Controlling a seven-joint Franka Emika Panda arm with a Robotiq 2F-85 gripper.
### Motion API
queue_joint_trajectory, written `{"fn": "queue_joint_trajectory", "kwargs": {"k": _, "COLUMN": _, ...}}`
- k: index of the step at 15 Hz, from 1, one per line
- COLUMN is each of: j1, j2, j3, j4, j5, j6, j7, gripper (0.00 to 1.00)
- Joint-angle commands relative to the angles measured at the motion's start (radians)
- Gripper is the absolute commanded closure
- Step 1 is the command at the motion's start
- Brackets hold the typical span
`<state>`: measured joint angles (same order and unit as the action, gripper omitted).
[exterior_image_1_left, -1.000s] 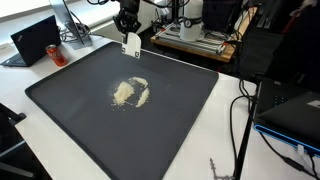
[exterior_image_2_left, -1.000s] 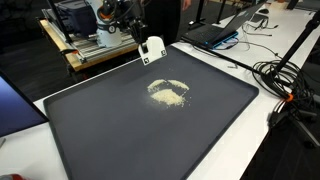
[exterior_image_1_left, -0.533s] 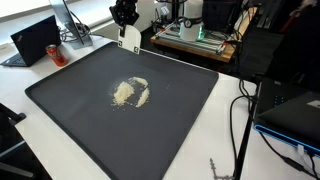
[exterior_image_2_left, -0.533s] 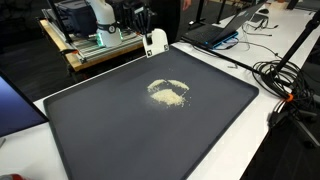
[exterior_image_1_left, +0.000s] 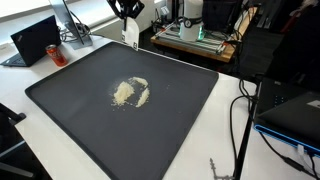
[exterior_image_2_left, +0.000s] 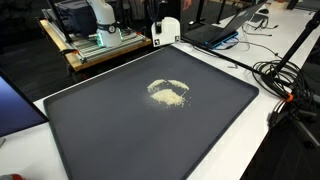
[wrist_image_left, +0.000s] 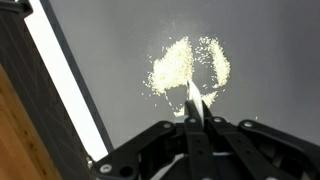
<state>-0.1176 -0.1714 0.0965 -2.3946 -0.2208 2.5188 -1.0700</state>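
Note:
My gripper (wrist_image_left: 193, 118) is shut on a thin white flat piece (wrist_image_left: 192, 98), seen edge-on in the wrist view. In both exterior views the gripper (exterior_image_1_left: 128, 16) hangs high above the far edge of a large black mat (exterior_image_1_left: 70, 100), and the white piece (exterior_image_2_left: 166, 31) dangles below it. A small pile of pale crumbs (exterior_image_1_left: 130, 92) lies near the mat's middle, partly spread into an arc (exterior_image_2_left: 168, 92). The wrist view looks down on the crumbs (wrist_image_left: 185, 65) from well above. The piece is clear of the mat (exterior_image_2_left: 100, 130).
A laptop (exterior_image_1_left: 35, 42) sits beyond one corner of the mat. Another laptop (exterior_image_2_left: 215, 30) and cables (exterior_image_2_left: 290, 90) lie on the white table beside it. A wooden cart with equipment (exterior_image_2_left: 90, 50) stands behind the far edge.
The gripper has risen and drawn back toward the mat's far edge, carrying the white piece with it. The crumb pile has not moved.

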Motion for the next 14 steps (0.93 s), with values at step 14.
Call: {"fn": "queue_joint_trajectory", "kwargs": {"k": 14, "j1": 0.083, "j2": 0.191, "j3": -0.060, "j4": 0.181, "j5": -0.029, "j6": -0.087, "j7": 0.436, "gripper": 0.99}}
